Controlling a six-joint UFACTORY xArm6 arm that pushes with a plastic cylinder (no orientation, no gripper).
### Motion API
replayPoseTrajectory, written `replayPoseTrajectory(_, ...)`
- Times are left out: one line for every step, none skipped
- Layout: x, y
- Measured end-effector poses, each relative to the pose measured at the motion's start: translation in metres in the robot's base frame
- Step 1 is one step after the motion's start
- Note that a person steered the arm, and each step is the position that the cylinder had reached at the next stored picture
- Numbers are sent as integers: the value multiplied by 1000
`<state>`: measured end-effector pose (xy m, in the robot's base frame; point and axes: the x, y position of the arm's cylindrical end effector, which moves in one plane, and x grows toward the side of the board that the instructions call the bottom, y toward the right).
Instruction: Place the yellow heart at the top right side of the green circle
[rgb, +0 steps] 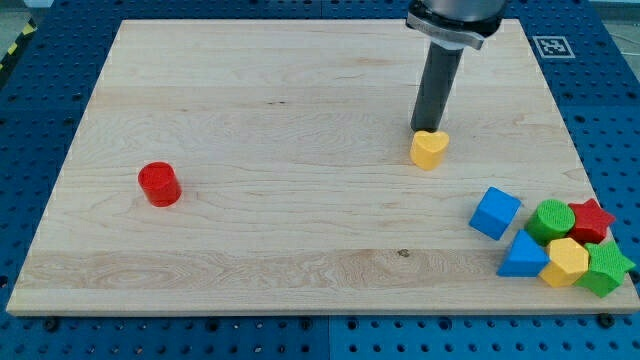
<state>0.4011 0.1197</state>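
Note:
The yellow heart (429, 149) lies on the wooden board right of centre. My tip (427, 130) stands right behind it, at its top edge, and seems to touch it. The green circle (552, 220) sits in a cluster of blocks at the view's lower right, well below and to the right of the heart.
The cluster holds a blue cube (496, 212), a blue triangle (524, 256), a yellow hexagon (567, 262), a red star (592, 220) and a green star (606, 268). A red cylinder (159, 185) stands alone at the left. The board's right edge (590, 170) is near the cluster.

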Motion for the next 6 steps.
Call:
replayPoseTrajectory(8,-17)
replayPoseTrajectory(27,-25)
replayPoseTrajectory(43,-17)
replayPoseTrajectory(53,-10)
replayPoseTrajectory(53,-12)
replayPoseTrajectory(32,-33)
